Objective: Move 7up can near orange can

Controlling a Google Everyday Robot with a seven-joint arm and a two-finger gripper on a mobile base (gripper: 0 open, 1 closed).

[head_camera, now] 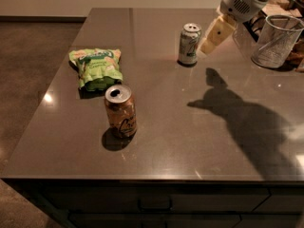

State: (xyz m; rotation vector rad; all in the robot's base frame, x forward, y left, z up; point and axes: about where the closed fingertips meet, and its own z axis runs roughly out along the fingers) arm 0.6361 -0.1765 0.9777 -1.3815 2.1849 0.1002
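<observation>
The 7up can [189,43], pale with green markings and a silver top, stands upright at the far middle of the grey table [171,127]. The orange can [120,110], orange-brown with dark script, stands upright nearer the front left, well apart from it. My gripper [214,35], cream-coloured under a white arm, hangs in the air just right of the 7up can, near its top, and holds nothing I can see.
A green snack bag [97,67] lies at the left between the cans. A wire mesh cup [276,41] and other clutter stand at the back right. The arm's shadow falls across the table's right half.
</observation>
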